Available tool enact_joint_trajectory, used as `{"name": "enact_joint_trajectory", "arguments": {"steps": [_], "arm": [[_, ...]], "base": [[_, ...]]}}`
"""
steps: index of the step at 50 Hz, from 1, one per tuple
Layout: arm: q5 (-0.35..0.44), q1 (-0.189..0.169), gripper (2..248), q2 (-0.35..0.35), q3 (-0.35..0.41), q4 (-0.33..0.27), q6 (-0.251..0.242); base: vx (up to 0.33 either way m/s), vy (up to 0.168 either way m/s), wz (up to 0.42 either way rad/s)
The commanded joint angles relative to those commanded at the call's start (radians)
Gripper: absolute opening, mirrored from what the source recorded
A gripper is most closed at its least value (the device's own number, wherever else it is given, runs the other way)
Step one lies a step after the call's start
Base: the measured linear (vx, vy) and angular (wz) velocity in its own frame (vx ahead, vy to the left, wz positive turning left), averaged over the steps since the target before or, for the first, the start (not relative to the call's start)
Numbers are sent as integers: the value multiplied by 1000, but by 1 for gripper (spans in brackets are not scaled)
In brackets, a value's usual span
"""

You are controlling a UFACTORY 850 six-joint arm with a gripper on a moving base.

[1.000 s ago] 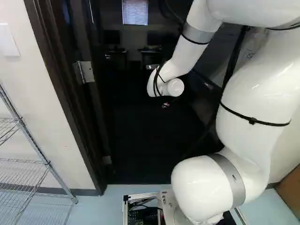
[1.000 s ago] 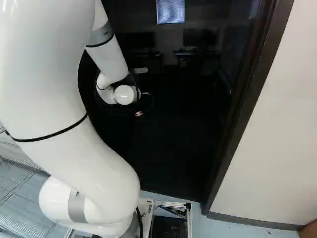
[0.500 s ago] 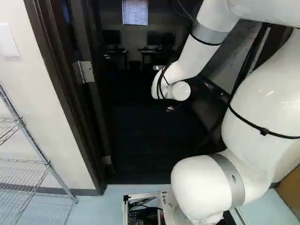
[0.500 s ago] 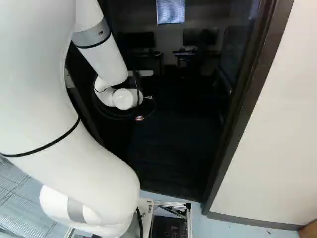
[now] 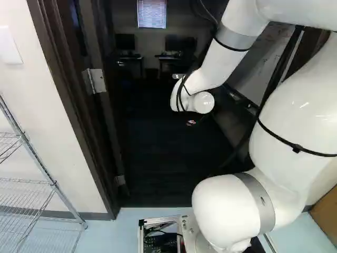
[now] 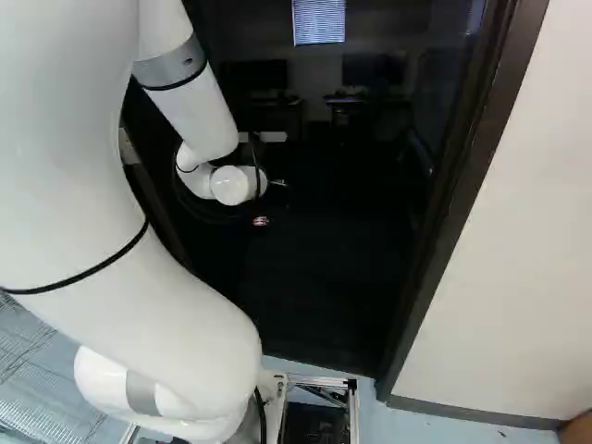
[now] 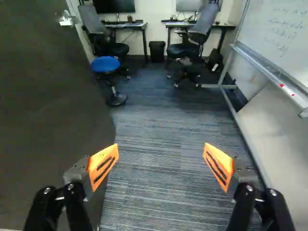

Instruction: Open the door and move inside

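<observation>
Floor past the doorway: dark striped carpet (image 7: 159,163). Standing on it: round-based stool with blue seat (image 7: 104,64), office chair (image 7: 93,21) just behind it, second office chair (image 7: 206,21) at the other worktop, wastebasket (image 7: 157,51) between the two worktops, black bag (image 7: 215,58) beside the second chair. Whiteboard stand (image 7: 219,86) also has its foot on the carpet.

Stool-side worktop (image 7: 137,25): dark monitor (image 7: 114,5), small dark item (image 7: 130,18), can't tell what. Whiteboard-side worktop (image 7: 221,25): monitor (image 7: 192,5), some loose cables.

Near side: smooth light blue floor (image 5: 108,237), wire shelving rack (image 5: 55,185) standing on it, at the left of the left base view.
</observation>
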Motion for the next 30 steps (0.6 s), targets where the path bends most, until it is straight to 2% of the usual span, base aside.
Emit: {"name": "enact_joint_trajectory", "arguments": {"steps": [30], "arm": [[0, 0, 247, 0, 0, 0, 0]], "base": [[3, 3, 8]]}}
